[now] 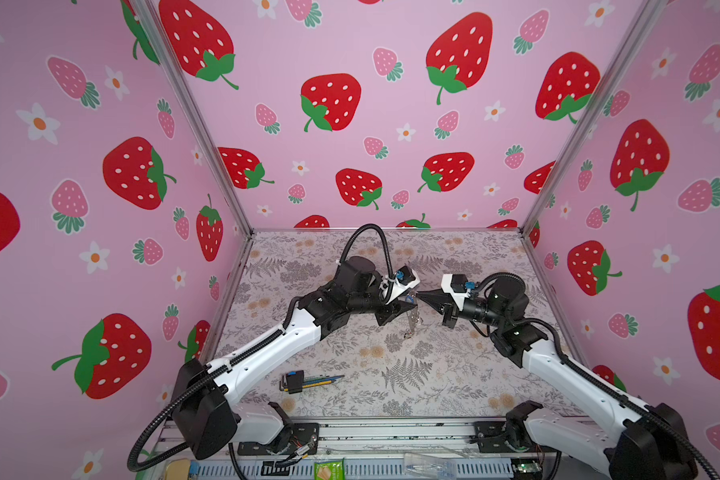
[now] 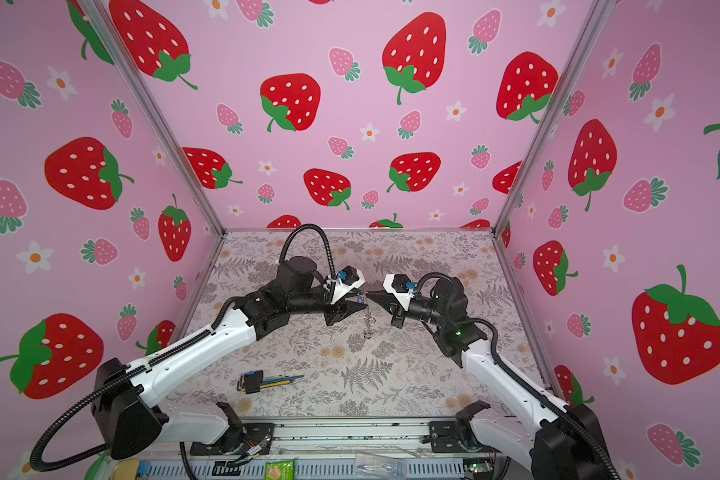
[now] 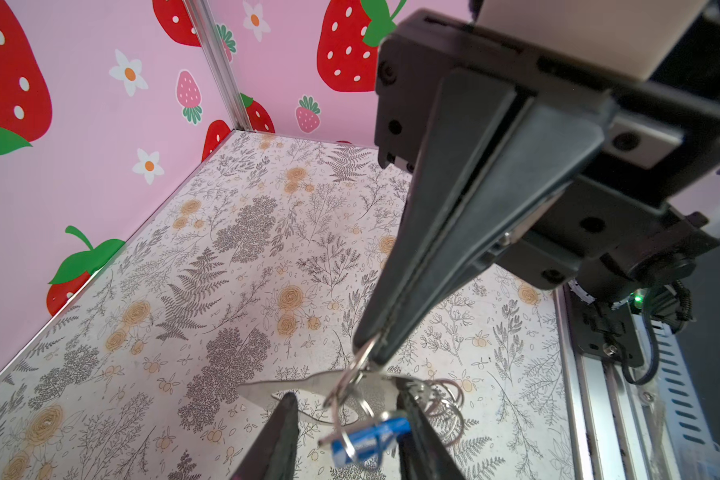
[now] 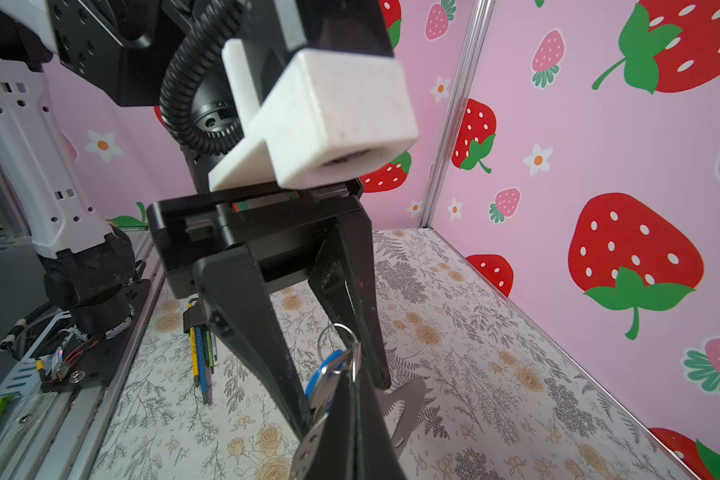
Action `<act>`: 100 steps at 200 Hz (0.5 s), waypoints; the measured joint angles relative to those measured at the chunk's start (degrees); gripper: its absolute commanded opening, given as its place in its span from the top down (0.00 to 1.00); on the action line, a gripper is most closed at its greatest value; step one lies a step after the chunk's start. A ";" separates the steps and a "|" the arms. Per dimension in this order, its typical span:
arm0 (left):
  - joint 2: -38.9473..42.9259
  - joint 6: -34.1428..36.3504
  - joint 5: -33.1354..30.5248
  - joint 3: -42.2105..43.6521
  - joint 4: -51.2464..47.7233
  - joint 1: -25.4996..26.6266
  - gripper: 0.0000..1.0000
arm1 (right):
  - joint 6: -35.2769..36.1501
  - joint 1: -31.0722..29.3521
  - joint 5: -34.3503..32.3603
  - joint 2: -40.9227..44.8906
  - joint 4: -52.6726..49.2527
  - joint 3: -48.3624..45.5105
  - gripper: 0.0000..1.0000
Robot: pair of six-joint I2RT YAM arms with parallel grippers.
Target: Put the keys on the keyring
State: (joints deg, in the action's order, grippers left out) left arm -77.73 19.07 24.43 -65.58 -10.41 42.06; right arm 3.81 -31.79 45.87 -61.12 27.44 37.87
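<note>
Both arms are meeting in mid-air over the middle of the table (image 1: pixel 391 386). The right gripper (image 3: pixel 368 351) is fully closed and is pinching the blue-tagged key (image 3: pixel 368 442) by its split ring, so the key is dangling just under the fingertips. The left gripper (image 3: pixel 346 392) is standing part-open, with its fingers (image 3: pixel 285 432) sitting on either side of the keyring (image 3: pixel 258 392). It looks like it is gripping the flat grey holder across its width. In both top views the keyring (image 1: pixel 411 324) is hanging upright below the two gripper tips, off the table, with the blue tag (image 2: pixel 361 297) right above it. Spare metal rings (image 3: pixel 447 401) are bunching along one edge of the holder, beside the left gripper's far finger. The blue-tagged key is hanging between the left fingers, just beside the holder; I cannot tell whether they are touching. The hex-key bundle (image 1: pixel 304 381) is lying on the table near the front edge, well apart from both grippers.
</note>
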 measured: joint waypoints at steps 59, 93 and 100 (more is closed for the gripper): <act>0.00 -1.40 -0.42 0.00 0.79 0.81 0.61 | -0.07 0.00 -1.51 -0.11 -0.04 0.00 1.00; 0.00 -1.68 -0.42 0.00 1.29 1.07 0.67 | -0.07 0.00 -2.47 -0.11 -0.04 0.00 1.00; 0.00 -1.66 -0.42 0.00 1.31 1.07 0.68 | -0.09 0.00 -2.62 -0.11 -0.04 0.00 1.00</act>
State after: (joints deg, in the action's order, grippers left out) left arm -77.73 17.41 24.01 -65.58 -9.10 43.13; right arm 3.73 -31.79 43.24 -61.23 27.40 37.87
